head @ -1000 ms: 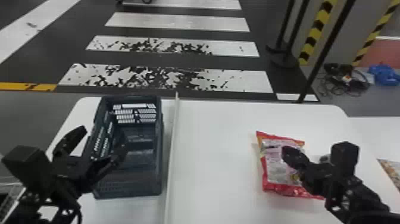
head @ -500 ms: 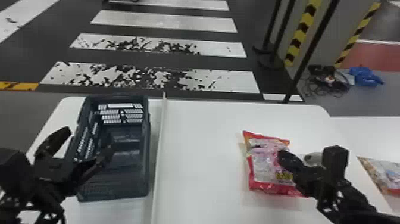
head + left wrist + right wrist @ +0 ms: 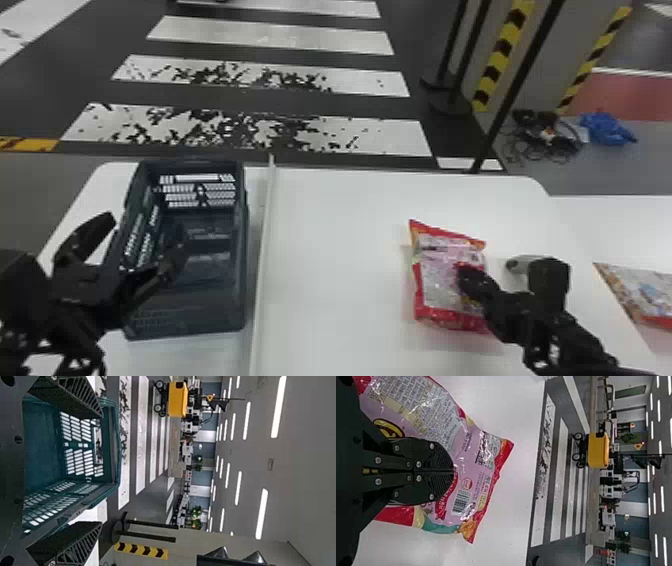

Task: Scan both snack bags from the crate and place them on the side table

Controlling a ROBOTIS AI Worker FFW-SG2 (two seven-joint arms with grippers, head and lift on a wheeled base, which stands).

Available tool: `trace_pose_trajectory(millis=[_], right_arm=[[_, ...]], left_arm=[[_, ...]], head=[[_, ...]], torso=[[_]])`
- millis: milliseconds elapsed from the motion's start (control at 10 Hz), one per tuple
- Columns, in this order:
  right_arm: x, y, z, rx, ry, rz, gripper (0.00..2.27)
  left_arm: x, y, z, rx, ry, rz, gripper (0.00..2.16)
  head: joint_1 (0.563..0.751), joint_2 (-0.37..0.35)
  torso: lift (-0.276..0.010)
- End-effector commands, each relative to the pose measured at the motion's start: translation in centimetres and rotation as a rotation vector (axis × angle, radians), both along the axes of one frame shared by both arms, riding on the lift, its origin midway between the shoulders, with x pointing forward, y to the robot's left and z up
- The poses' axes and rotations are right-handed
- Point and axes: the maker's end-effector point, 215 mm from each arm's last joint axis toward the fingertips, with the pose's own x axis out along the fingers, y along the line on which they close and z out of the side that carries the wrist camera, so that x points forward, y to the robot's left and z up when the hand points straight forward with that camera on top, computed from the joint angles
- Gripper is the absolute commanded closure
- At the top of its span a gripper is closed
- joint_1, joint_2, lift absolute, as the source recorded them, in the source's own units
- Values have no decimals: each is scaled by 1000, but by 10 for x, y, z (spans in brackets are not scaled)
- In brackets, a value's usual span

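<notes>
Over the left part of the dark crate (image 3: 227,310) is my left gripper (image 3: 145,232), fingers spread and nothing between them. The left wrist view shows that gripper (image 3: 101,471) wide apart, with the crate's wall (image 3: 43,443) beyond. A red and pink snack bag (image 3: 435,270) lies on the white table, my right gripper (image 3: 467,277) over its right side. Seen from the right wrist, the gripper (image 3: 454,471) has both fingers pressed together over the bag (image 3: 474,459), with no part of it visibly pinched. Another snack bag (image 3: 645,295) rests at the far right.
A thin raised white strip (image 3: 265,250) runs along the table between crate and bag. A small grey-white object (image 3: 520,262) sits beside the right arm, partly hidden by it. Black posts (image 3: 515,90) stand on the floor behind the table.
The head view has turned right, so the crate and near bag show farther left. Over the last half second my right gripper has shifted slightly left over the bag.
</notes>
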Motion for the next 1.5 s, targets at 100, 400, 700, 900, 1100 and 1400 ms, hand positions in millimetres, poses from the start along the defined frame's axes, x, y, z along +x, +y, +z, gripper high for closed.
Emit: trace_pose_trajectory(millis=[100, 400, 700, 900, 1100, 1400], right_arm=[[-1, -1, -9, -1, 1, 1, 2246], [-4, -5, -23, 2, 0, -8, 2246], [-1, -12, -20, -20, -14, -14, 2246], [6, -19, 14, -38, -66, -20, 2246], [3, -14, 45, -23, -105, -11, 2246], [-27, 36, 59, 22, -120, 78, 2246]], left_arm=[[0, 1, -4, 0, 8, 1, 36], [0, 1, -8, 1, 14, 1, 36], [0, 1, -6, 0, 11, 0, 36], [0, 0, -5, 0, 9, 0, 36], [-1, 0, -5, 0, 8, 0, 36], [-1, 0, -5, -2, 8, 1, 36]], head=[[695, -107], [695, -112], [695, -116], [695, -123], [695, -128], [695, -103]], torso=[[-98], [-98], [-98], [-98], [-98], [-98]])
